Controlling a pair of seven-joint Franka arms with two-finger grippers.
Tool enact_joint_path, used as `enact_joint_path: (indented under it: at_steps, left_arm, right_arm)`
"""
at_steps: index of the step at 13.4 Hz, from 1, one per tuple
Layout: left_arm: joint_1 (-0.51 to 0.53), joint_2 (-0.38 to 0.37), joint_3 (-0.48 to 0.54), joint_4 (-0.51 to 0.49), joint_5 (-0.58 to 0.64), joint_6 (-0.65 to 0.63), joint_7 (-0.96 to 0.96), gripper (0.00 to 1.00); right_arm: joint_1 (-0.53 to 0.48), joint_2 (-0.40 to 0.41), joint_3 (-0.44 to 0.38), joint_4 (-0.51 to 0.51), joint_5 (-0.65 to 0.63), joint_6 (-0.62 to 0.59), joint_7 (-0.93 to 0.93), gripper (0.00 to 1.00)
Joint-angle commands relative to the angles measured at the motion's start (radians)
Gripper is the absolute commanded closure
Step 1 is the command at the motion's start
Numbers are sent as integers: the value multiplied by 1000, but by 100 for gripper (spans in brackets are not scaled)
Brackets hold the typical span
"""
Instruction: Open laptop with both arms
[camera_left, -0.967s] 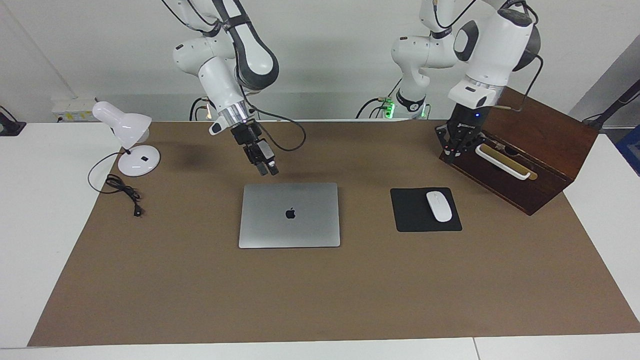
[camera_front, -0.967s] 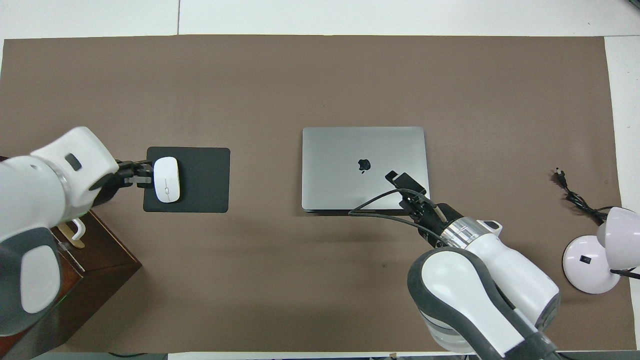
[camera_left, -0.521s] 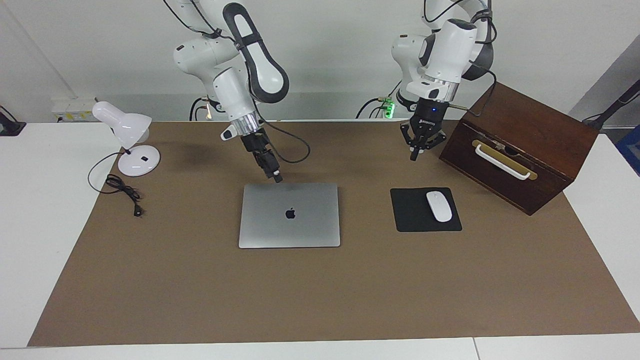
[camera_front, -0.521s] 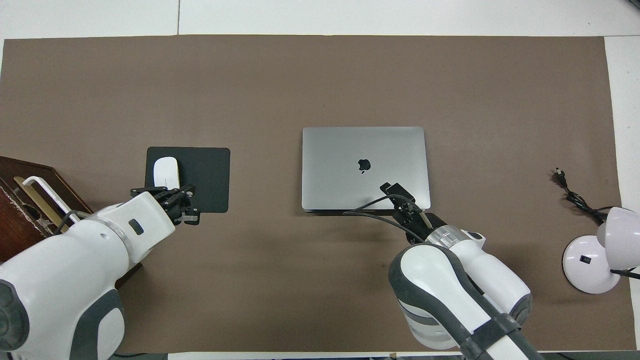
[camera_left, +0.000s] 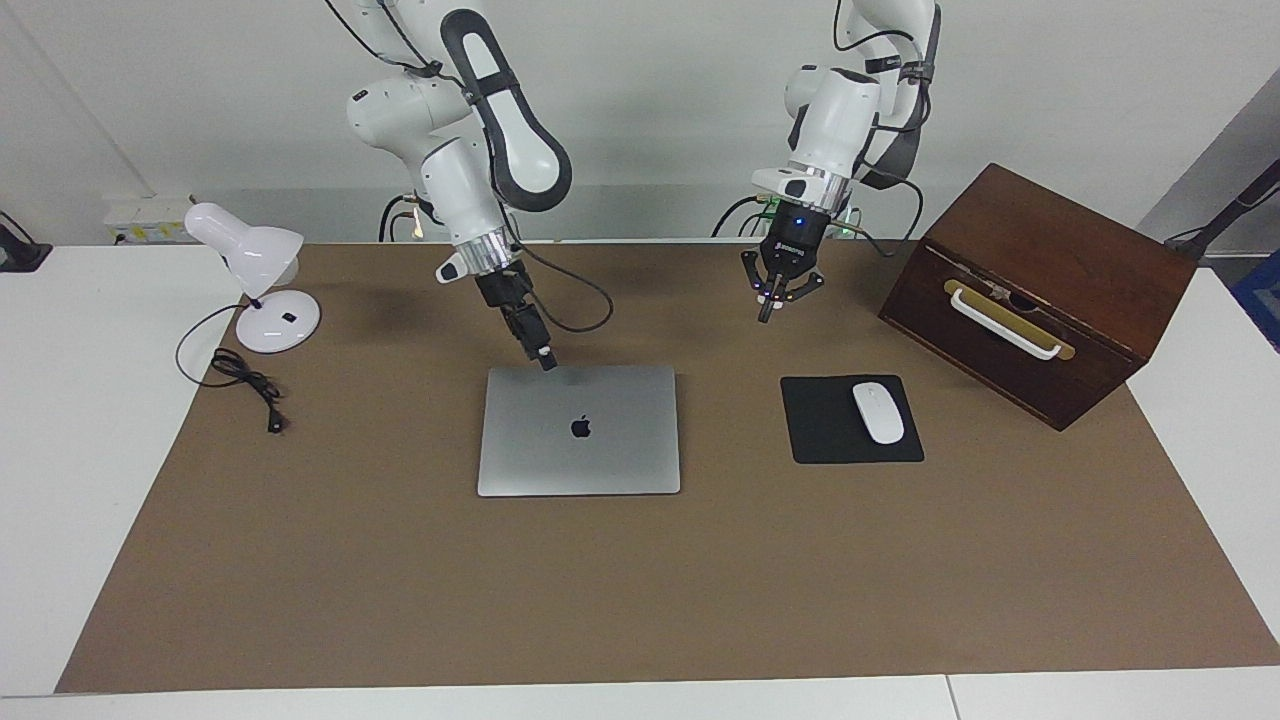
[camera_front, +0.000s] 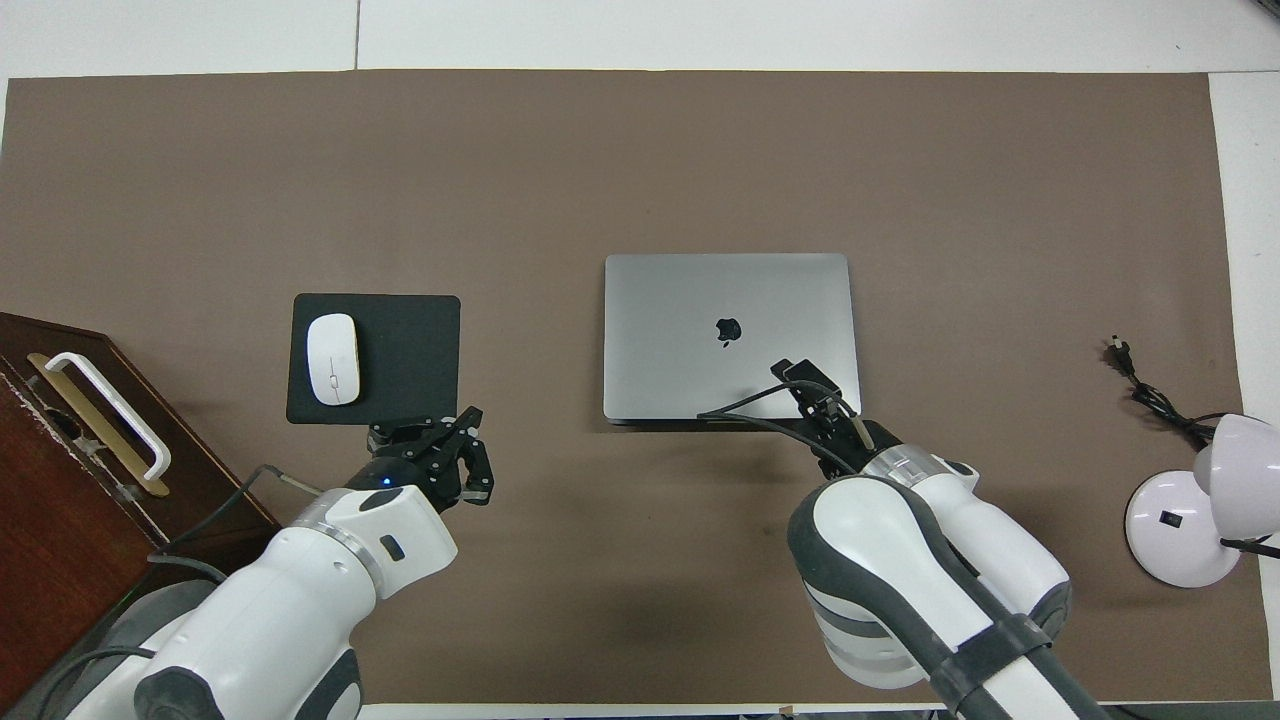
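Observation:
The silver-grey laptop (camera_left: 578, 430) (camera_front: 730, 335) lies closed and flat in the middle of the brown mat, logo up. My right gripper (camera_left: 546, 362) (camera_front: 797, 373) is open and slants down onto the laptop's edge nearest the robots, toward the right arm's end of that edge. Whether its tip presses on the lid I cannot tell. My left gripper (camera_left: 768, 312) (camera_front: 428, 432) is shut with its links splayed. It hangs empty over bare mat, just off the mouse pad's corner on the laptop's side.
A black mouse pad (camera_left: 830, 425) with a white mouse (camera_left: 877, 412) lies beside the laptop toward the left arm's end. A dark wooden box (camera_left: 1040, 290) with a white handle stands at that end. A white desk lamp (camera_left: 260, 270) and its cord (camera_left: 245, 385) are at the right arm's end.
My left gripper has swung away from the wooden box's front toward the middle of the mat. My right gripper has come down to the laptop's edge.

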Motion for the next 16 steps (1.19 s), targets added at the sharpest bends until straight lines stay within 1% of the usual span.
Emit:
enact_joint_path:
  at_steps: [1,2,4,5,7,8,10,13,16]
  left_arm:
    - [-98,176,17,-10,-17,235,26,100]
    - [-114,221,16,-11,-17,297,21,100]
    - [-143,269,17,-10,-17,337,21,100]
    - [-157,289,17,-10,-17,360,21,100]
    - [-197,361,17,-8,-17,421,23,100]
    - [-215,384,19,-2,-17,420,23,100]
    - [-217,401,19,10,-17,420,20,100]
    - [-218,474,19,73,-14,420,20,100]
    - [-218,523,19,128,-9,421,18,100]
  right_arm:
    - [-15,28,6,15,35,4,-3,0]
    - [-15,29,6,15,37,2,-4,0]
    - [-27,31,6,15,39,-12,-6,0]
    - [-31,45,6,15,37,-18,-7,0]
    - [-31,49,6,15,39,-18,-13,0]
    - [-31,51,6,15,37,-19,-15,0]
    - [-32,54,6,21,37,-19,-15,0]
    - [-32,60,6,32,37,-19,-35,0]
    - [-35,69,6,47,37,-19,-38,0]
